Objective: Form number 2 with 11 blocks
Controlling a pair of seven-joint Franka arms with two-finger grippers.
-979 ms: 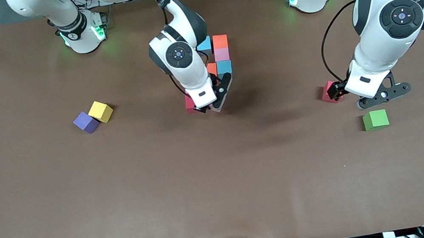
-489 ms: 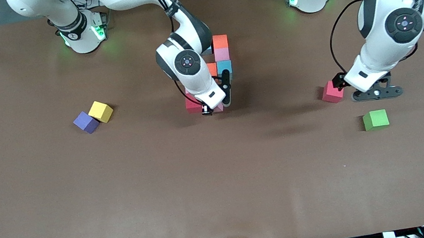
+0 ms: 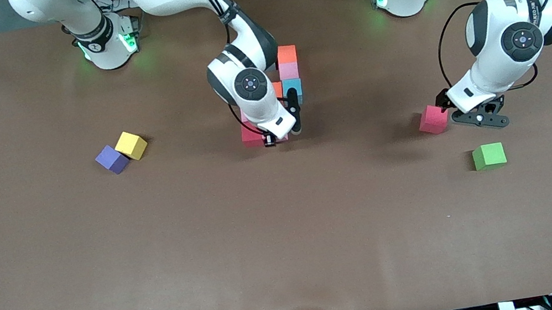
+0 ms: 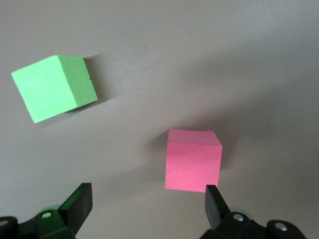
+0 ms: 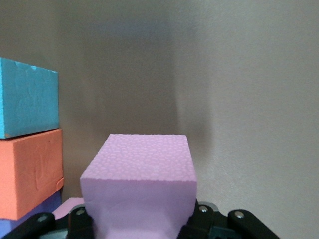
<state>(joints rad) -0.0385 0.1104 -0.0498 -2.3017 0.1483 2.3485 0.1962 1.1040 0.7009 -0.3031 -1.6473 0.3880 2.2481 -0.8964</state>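
Pink block [image 3: 281,138] is clamped in the right gripper [image 3: 281,134], which sits low at the near end of the half-built number 2 [image 3: 289,77], just beside a red block [image 3: 251,136]. Over the last second that gripper has come down and swung in against the red block, so my read is placement is nearly done and release is next. Orange block [image 3: 286,54], another pink one [image 3: 288,70] and a light blue block [image 3: 293,88] line up farther from the camera than the gripper; the rest of the figure is hidden by the arm.

Left gripper [image 3: 474,117] is wide open, just beside a loose pink-red block [image 3: 433,119], which lies toward the right arm's end from it. It has dropped and closed in on that block over the same second, so a pick looks imminent. Green cube [image 3: 489,156] lies nearer the camera than this gripper, apart; it is not part of the figure. Yellow block [image 3: 131,145] and purple block [image 3: 112,159] touch each other, well apart from both grippers, not yet used.

Left wrist view: both fingers [image 4: 76,205] spread wide and empty, pink-red block [image 4: 192,159] right by one fingertip but not yet centred between them, green cube [image 4: 54,87] off to one side.

Right wrist view: pink block [image 5: 140,186] fills the jaws, held firmly; light blue block [image 5: 27,97] and an orange block [image 5: 30,172] sit beside it.
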